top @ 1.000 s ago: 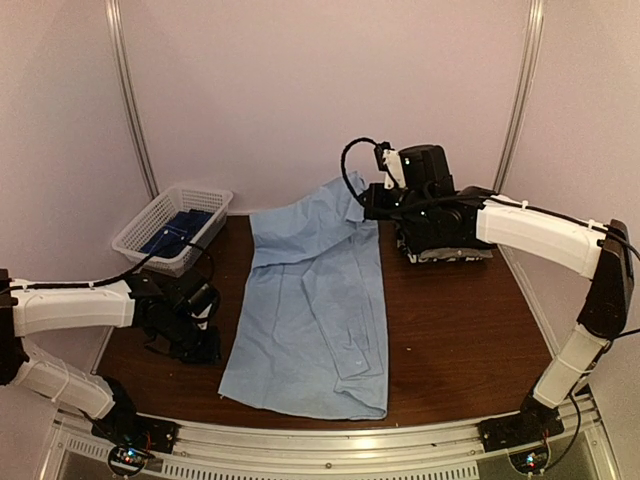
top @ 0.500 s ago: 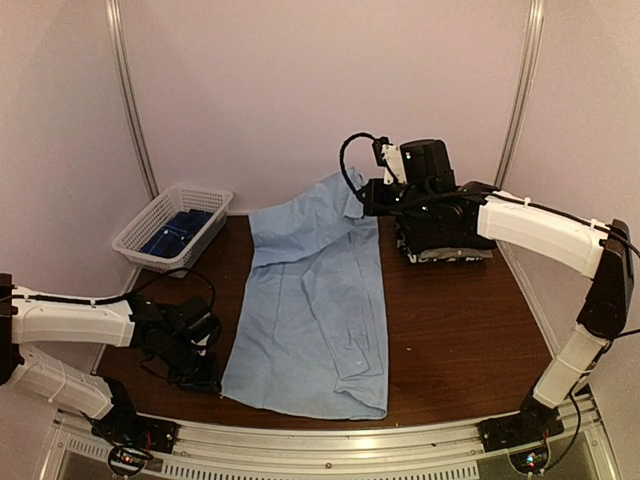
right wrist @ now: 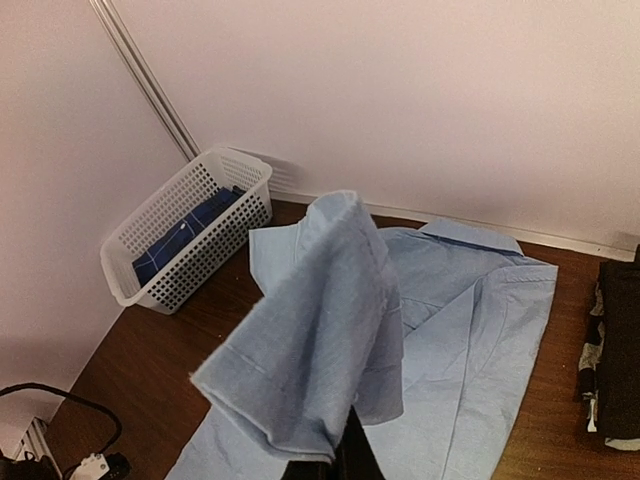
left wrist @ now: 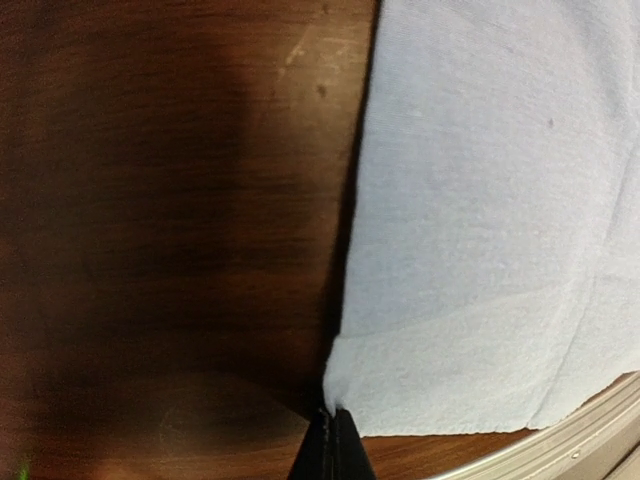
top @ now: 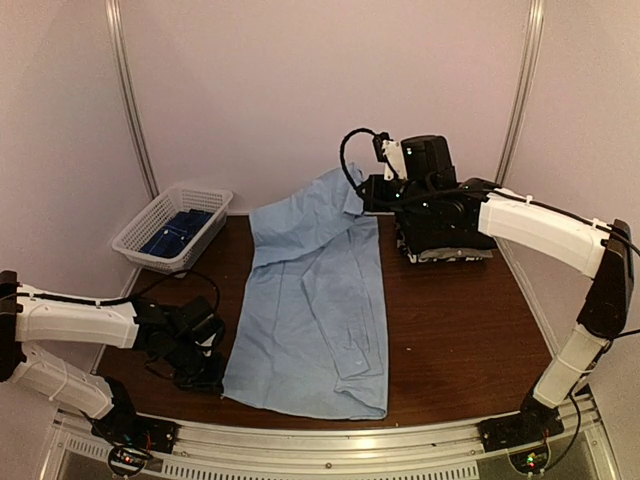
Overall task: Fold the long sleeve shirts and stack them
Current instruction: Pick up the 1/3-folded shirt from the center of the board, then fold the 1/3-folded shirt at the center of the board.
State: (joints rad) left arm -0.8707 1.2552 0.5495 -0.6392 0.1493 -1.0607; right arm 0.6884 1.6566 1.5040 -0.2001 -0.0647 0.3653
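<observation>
**Blue shirt pinched at the collar end, left gripper at its hem corner**

The blue shirt (top: 310, 320) lies lengthwise down the middle of the table (top: 450, 330), collar toward 12 o'clock and hem toward 6 o'clock. At about 1 o'clock the right gripper (top: 362, 197) is clamped on the shirt and holds a flap (right wrist: 310, 350) of it clear of the table. In the right wrist view this flap hangs in front of the lens. It hides most of the fingers, which are also cut off by the bottom edge. Whether the flap is a sleeve cannot be told for sure.

At about 7 o'clock the left gripper (top: 210, 372) sits low at the shirt's near left corner. From above it is only a dark mass. In the left wrist view its fingertips (left wrist: 350, 462) are pressed together, with the hem corner touching their point. Whether any cloth is caught between them cannot be told. A pale rail (left wrist: 570, 445) crosses that view's lower right corner.

At 2 o'clock a folded pile (top: 447, 248) of dark and patterned shirts sits partly under the right arm. The right wrist view cuts it off at the edge.

At 10 o'clock a white basket (top: 165, 262) holds a dark blue cloth (top: 178, 230), too small to identify.
</observation>
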